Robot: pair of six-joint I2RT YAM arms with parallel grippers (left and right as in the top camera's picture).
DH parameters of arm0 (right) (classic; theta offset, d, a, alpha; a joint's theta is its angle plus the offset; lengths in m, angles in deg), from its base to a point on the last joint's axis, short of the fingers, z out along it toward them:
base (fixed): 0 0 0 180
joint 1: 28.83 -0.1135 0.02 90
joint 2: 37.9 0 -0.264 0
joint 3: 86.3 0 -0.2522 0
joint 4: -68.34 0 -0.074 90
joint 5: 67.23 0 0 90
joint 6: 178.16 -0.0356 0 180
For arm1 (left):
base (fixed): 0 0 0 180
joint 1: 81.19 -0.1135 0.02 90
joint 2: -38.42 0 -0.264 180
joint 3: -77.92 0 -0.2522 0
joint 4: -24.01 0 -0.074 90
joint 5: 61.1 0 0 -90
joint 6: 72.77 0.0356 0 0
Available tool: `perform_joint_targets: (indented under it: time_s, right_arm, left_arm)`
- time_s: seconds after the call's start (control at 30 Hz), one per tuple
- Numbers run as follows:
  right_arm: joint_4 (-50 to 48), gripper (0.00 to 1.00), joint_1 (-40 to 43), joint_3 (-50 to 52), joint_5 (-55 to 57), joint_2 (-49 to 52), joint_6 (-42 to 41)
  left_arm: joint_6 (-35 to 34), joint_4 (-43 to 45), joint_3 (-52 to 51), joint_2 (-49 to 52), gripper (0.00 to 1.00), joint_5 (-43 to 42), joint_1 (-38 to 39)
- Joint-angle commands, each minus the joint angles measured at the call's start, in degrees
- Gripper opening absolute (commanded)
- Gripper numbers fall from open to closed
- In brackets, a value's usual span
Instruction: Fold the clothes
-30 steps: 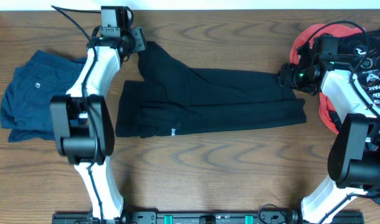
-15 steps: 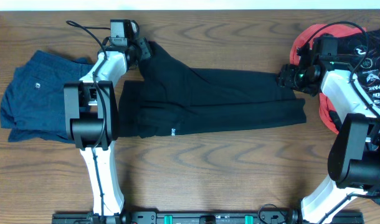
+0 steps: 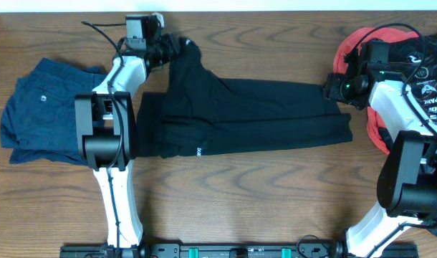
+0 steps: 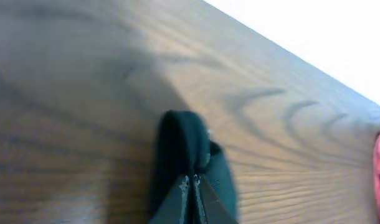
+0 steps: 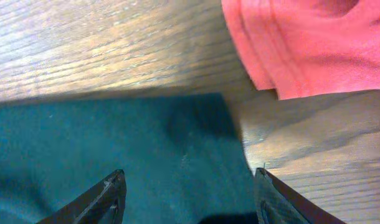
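The soft black long trousers [image 3: 261, 115] lie flat across the middle of the brown wooden table [image 3: 240, 208]. They stretch from left to right. A tiny white mark [image 3: 199, 150] shows on the near edge, close to the left end. At the far left corner, one bit of the black cloth is pulled up and away from the rest, toward the back of the table.

The left gripper [image 3: 170, 50] has that corner. In the left wrist view, its two fingers are pressed tight together [image 4: 191, 194] with a small fold of the black cloth [image 4: 177, 146] pinched between them. The fold sticks up past the fingertips.

The right gripper [image 3: 330, 87] is over the right end of the trousers. In the right wrist view, its two fingers [image 5: 109, 196] stand wide apart, with the black cloth [image 5: 115, 143] spread under them. Nothing is held there. I cannot tell if the fingers touch the cloth.

A pair of dark blue shorts [image 3: 39, 107] with a small button lies at the left side of the table, beside the left arm. A black and red shirt with white print [image 3: 419, 64] lies bunched at the right side, just past the right gripper. Its red edge [image 5: 302, 43] lies near the end of the trousers.
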Motion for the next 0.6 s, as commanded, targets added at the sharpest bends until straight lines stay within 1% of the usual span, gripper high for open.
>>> perform_joint_targets:
  time_s: [0.0,0.17,0.3,0.37,0.43,0.57]
  right_arm:
    - [-0.31,0.63,-0.42,-0.96,2.12,-0.66,0.81]
    - [-0.68,0.63,-0.42,-0.96,2.12,-0.66,0.81]
    - [-1.38,0.63,-0.35,-0.96,2.97,-0.59,1.07]
    - [-2.43,0.63,0.00,-0.96,3.93,-0.42,1.03]
    - [-3.63,0.63,0.48,-0.96,2.47,0.00,0.94]
    - [-5.07,0.63,1.20,-0.96,0.57,1.70,0.57]
  left_arm:
    - [-0.63,0.46,1.81,-3.93,0.06,-2.25,-0.20]
    - [-0.68,-0.52,1.81,-4.94,0.06,-2.54,-0.17]
    - [-0.55,-4.96,1.81,-4.96,0.06,-3.19,-0.20]
    - [0.57,-6.62,1.81,-5.18,0.06,-5.16,-0.37]
    - [2.05,-8.74,1.81,-6.32,0.06,-7.28,-0.85]
    - [6.91,-15.93,1.81,-11.08,0.06,-7.28,-1.90]
